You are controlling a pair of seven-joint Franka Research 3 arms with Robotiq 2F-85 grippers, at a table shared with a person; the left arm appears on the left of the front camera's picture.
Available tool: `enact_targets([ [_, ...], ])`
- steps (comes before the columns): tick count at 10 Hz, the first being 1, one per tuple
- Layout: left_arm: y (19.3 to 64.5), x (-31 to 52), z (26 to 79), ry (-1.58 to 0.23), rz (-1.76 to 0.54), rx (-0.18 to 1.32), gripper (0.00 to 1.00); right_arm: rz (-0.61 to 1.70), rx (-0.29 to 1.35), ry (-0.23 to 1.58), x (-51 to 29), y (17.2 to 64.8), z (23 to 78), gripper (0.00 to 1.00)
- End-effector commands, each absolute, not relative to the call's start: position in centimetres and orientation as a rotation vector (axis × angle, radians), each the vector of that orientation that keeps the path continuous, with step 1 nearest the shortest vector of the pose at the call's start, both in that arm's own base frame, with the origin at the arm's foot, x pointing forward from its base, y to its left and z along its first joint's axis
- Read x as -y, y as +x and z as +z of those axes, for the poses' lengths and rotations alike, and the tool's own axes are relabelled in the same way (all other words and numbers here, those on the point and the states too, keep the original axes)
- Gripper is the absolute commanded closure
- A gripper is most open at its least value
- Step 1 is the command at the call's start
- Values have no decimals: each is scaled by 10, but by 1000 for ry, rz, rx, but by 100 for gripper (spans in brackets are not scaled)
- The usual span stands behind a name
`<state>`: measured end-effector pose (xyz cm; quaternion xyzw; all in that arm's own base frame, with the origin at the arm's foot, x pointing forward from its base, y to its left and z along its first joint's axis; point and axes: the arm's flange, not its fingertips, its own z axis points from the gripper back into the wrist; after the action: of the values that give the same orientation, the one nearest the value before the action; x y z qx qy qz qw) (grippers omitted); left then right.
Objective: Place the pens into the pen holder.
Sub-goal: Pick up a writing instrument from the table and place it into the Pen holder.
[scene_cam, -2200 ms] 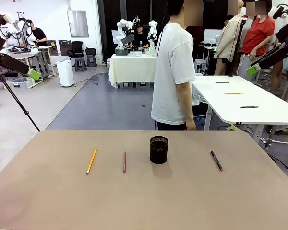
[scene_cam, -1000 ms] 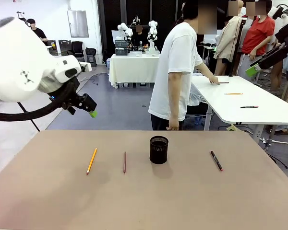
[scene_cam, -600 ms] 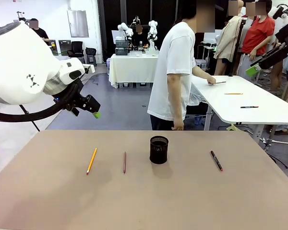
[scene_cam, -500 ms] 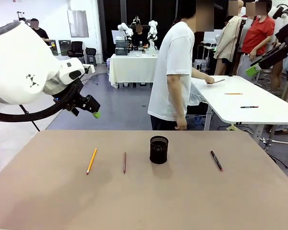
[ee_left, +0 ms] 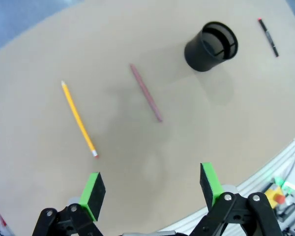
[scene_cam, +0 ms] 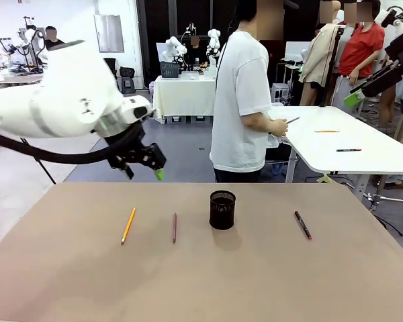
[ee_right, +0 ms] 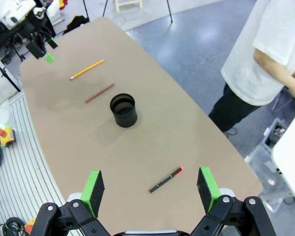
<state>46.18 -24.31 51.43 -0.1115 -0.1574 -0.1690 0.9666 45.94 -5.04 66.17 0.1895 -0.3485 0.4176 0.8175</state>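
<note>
The small black mesh pen holder (scene_cam: 222, 209) stands upright on the tan table (scene_cam: 60, 282), mouth up to receive the three sticks lying flat apart from it: orange-yellow pencil (scene_cam: 128, 225) far to its left, dark red-brown pen (scene_cam: 174, 227) nearer that side, black red-tipped pen (scene_cam: 303, 225) to its right. The left gripper (scene_cam: 145, 173) hovers above, left of the holder, jaws spread and empty, likely lining up a pick; the right gripper (ee_right: 150, 188) hangs high, also spread

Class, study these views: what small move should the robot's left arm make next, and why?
Probably lower the left claw toward the dark red-brown pen. The claw hangs open and empty in the air, and the pen lies flat outside the pen holder, on that arm's side.
</note>
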Motion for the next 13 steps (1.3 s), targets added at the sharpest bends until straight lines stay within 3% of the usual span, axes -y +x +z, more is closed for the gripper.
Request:
enact_targets([
  [1,494,276,512,-198,-256,245,0,894,753,415,50,459,663,0],
  [5,553,297,442,-34,-143,242,0,894,753,415,50,459,663,0],
  [7,570,300,418,-75,-109,179,0,894,753,415,50,459,663,0],
  [13,571,320,354,-79,-70,96,0,894,753,415,50,459,663,0],
])
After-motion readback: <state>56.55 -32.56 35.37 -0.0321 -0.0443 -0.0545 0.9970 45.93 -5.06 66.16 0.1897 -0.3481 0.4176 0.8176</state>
